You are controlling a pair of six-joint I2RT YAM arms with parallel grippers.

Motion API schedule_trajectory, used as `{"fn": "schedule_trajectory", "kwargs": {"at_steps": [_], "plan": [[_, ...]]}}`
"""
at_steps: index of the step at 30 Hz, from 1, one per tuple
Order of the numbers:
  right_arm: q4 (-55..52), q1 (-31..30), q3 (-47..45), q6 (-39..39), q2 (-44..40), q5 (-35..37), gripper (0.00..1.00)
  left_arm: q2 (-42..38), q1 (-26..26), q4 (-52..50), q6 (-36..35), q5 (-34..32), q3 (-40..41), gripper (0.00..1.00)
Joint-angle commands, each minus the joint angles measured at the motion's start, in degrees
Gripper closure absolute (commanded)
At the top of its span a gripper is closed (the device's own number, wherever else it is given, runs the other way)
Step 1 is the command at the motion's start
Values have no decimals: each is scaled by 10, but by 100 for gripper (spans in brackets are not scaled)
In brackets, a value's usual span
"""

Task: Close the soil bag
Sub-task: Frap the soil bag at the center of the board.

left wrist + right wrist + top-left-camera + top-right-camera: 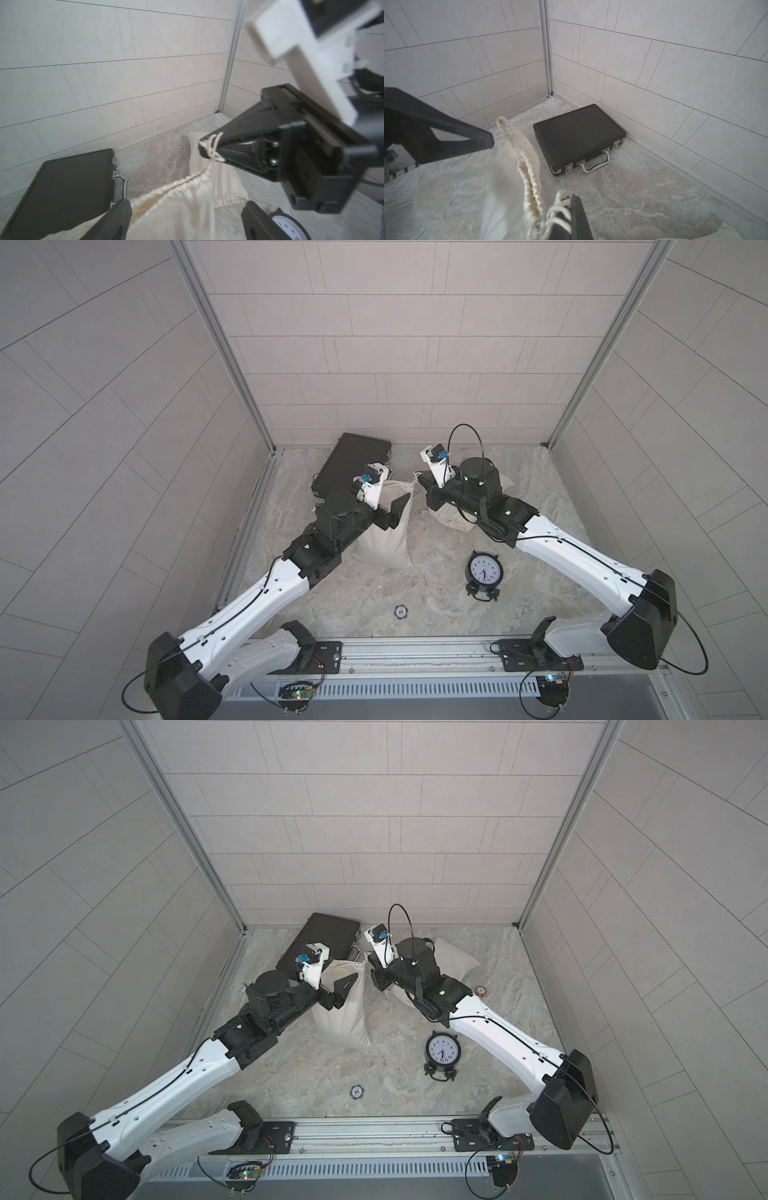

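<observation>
While pinched by its cord, soil bag (pixel 384 543) position: upright on the floor, between both arms, near the black case (pixel 353 464).
Bag build: cream cloth, soft, no stiffness of its own; lower part bulged, judged heavy with fill and unlikely to slide under a light pull.
Bag mouth (pixel 176 186): ruched along the cord channel; still open in a long slit, not drawn together.
Drawstring (pixel 213 148): thin twisted cord, knotted and frayed at the end; judged prone to slipping through smooth pads.
Right gripper (pixel 204 146): clenched on the drawstring at the knot, raised above the mouth.
Left gripper (pixel 187 220): jaws spread wide, 1 finger on each side of the bag neck, gripping nothing; contact with the cloth not discernible.
Hold point 1: cord at or behind the knot, for pulling.
Hold point 2: cloth neck just under the ruching, for bracing against the pull.
Risk: tipping under a sideways pull without bracing.
Nearby: second cream bag (pixel 453 963) under the right arm; clock (pixel 484 568) well apart.
</observation>
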State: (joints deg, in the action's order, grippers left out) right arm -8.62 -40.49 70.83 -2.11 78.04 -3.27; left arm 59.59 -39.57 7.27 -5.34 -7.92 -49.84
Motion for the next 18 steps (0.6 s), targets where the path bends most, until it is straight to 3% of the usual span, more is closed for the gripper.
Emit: {"fn": "schedule_trajectory", "kwargs": {"at_steps": [1,10,18], "plan": [[-12,2,12,-4,-25,-4,100,26,-17,71,-103,-2,12,16],[-19,1,11,-11,-36,-27,100,118,-19,105,-188,-28,-36,43],[-20,1,0,-5,-47,-32,100,154,-19,99,-191,-31,-69,59]]}}
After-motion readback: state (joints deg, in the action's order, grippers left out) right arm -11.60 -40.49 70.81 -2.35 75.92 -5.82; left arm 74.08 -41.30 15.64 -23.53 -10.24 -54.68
